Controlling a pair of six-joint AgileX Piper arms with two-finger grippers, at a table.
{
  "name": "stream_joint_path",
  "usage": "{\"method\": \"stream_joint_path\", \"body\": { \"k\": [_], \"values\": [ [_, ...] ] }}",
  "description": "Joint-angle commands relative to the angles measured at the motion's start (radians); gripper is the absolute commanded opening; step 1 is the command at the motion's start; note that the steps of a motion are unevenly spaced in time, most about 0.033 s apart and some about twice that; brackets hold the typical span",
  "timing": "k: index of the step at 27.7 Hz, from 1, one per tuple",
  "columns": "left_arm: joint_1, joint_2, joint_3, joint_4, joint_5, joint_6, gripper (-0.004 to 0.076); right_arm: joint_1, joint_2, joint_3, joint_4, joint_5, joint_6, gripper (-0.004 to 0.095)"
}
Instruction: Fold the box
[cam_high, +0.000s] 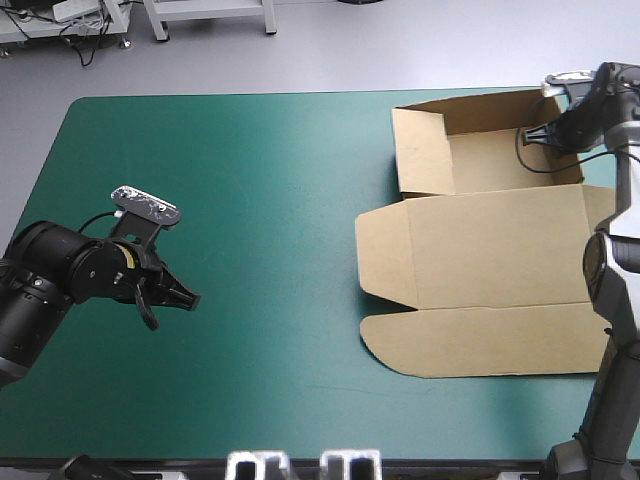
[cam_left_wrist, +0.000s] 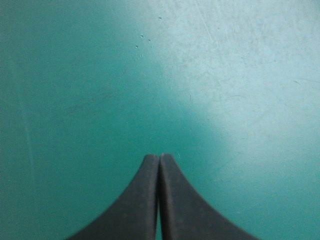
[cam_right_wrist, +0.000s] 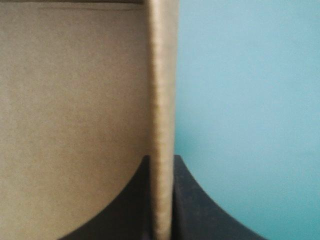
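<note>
The brown box lies at the table's right side, its far part raised into a tray with walls, its lid flat toward the near edge. My right gripper is at the tray's right wall, near the far right corner. In the right wrist view the gripper is pinched on the upright wall edge, one finger on each side. My left gripper hovers over bare cover at the table's left, far from the box. In the left wrist view the gripper is shut on nothing, its fingers meeting in a point.
The teal-green cover spreads bare between the left gripper and the box. The box's lid flap reaches close to the table's near right edge. The tray's left wall stands upright.
</note>
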Motion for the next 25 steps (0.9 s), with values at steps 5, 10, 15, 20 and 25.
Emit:
{"method": "stream_joint_path", "body": {
  "k": [5,10,15,20,25],
  "values": [
    [0.000,-0.018,-0.020,0.008,0.025,-0.011,-0.0009,-0.149,-0.076,-0.035,-0.015,-0.027,0.001,-0.0018],
    [0.000,-0.018,-0.020,0.008,0.025,-0.011,-0.0009,-0.205,-0.050,-0.035,0.000,-0.021,-0.003,-0.0018],
    [0.000,-0.018,-0.020,0.012,0.043,-0.011,-0.0009,-0.224,-0.028,-0.035,-0.024,-0.025,-0.006,0.0000],
    [0.000,-0.018,-0.020,0.019,0.043,-0.011,-0.0009,-0.251,-0.028,-0.035,-0.033,-0.064,-0.035,0.0306],
    [0.000,-0.018,-0.020,0.019,0.034,-0.011,-0.0009,-0.275,-0.052,-0.038,-0.045,-0.060,-0.027,0.0844]
  ]
}}
